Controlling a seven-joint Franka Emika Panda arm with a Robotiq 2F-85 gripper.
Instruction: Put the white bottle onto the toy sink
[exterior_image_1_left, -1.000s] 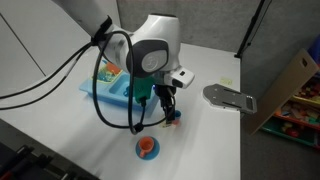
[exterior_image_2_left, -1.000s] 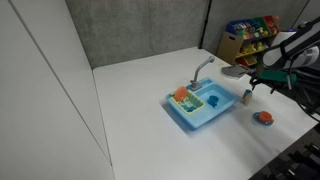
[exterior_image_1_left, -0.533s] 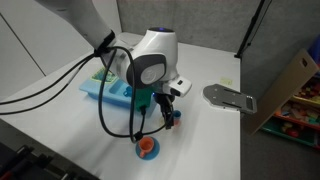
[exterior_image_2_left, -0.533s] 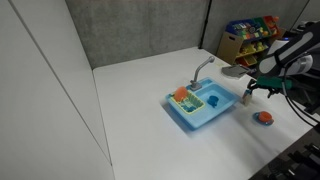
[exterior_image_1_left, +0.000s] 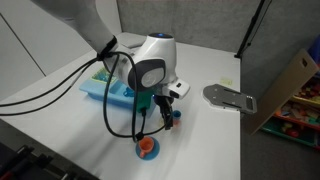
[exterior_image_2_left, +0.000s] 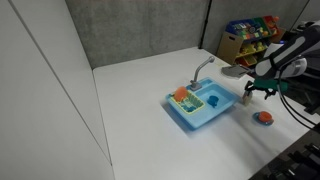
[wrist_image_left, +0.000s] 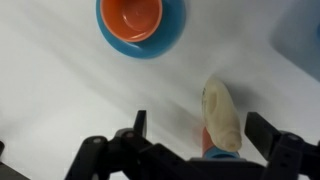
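The white bottle (wrist_image_left: 222, 115) is a small whitish-tan piece standing upright on the white table, with a red-and-blue part (wrist_image_left: 208, 150) at its near end. My gripper (wrist_image_left: 202, 125) is open, with one finger on each side of the bottle and not closed on it. In both exterior views the gripper (exterior_image_1_left: 166, 116) (exterior_image_2_left: 248, 93) hangs low over the table just beside the toy sink (exterior_image_1_left: 100, 91) (exterior_image_2_left: 196, 114). The sink is light blue with a grey faucet (exterior_image_2_left: 203, 67). The bottle is partly hidden by the gripper in one of the exterior views.
An orange piece on a blue disc (wrist_image_left: 140, 22) (exterior_image_1_left: 147, 147) (exterior_image_2_left: 264, 118) stands near the bottle. A grey flat object (exterior_image_1_left: 228, 97) lies farther along the table. A cardboard box (exterior_image_1_left: 290, 85) and a toy shelf (exterior_image_2_left: 250, 35) stand beyond the table's edge.
My gripper has come down and shifted slightly toward the bottle. It stays open. The bottle, the sink and the orange piece have not moved.
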